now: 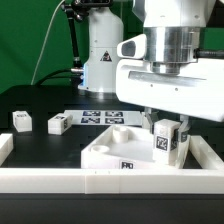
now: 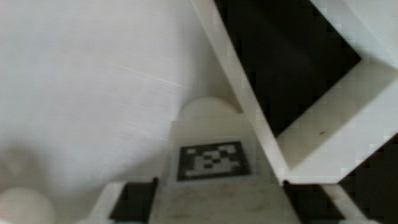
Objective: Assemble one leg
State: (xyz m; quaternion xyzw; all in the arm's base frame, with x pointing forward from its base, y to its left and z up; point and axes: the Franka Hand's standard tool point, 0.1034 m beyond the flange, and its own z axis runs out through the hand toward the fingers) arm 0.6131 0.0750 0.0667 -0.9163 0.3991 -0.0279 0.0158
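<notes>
- Exterior view showed the gripper [image 1: 166, 133] closed on the leg [image 1: 164, 143], holding it upright at the corner of the large white square piece [image 1: 120, 152] on the exterior view's right, probably to seat it in a corner socket.
- Wrist view showed the leg's tag between dark fingertips [image 2: 135, 200], confirming the grip.
- Two spare legs [image 1: 22, 120] lay well apart from the square piece, toward the exterior view's left.
- The marker board [image 1: 103, 118] lay just behind the square piece.

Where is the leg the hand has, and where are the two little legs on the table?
Held leg [image 1: 165, 141], exterior view, tagged side.
Leftmost loose leg [image 1: 21, 120], exterior view, front face.
Second loose leg [image 1: 58, 124], exterior view, tagged face.
</notes>
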